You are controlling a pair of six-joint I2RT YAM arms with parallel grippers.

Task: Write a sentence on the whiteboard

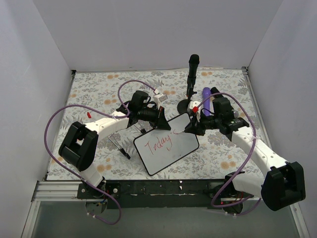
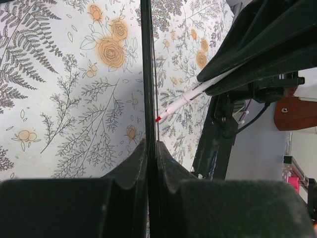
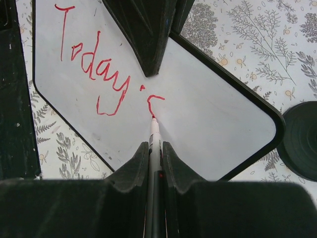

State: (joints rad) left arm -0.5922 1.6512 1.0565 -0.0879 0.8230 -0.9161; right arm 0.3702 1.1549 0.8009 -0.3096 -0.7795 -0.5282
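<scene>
Right hand [image 3: 154, 147] clamps a red marker [image 3: 154, 130], tip touching the whiteboard [image 3: 213, 124] where the sentence [image 3: 94, 64] reads "Today's"; left hand [image 2: 151, 144] pinches the board's edge, seemingly tilted above the floral counter [image 1: 94, 94].

Robot lab cell, a staged test rig rather than a lived-in room. Plain white panels [image 1: 148, 29] boxed the table [image 1: 89, 91] in along its left, far and right edges. A fern-and-flower print cloth covered the tabletop. Two white-and-black robot arms, the left arm [image 1: 106, 124] and the right arm [image 1: 262, 151], were bolted at the near edge by an aluminium rail [image 1: 54, 191]. Purple cables [image 1: 45, 130] looped loose off both arms. A black post [image 1: 192, 74] on a round base stood near the far edge.
</scene>
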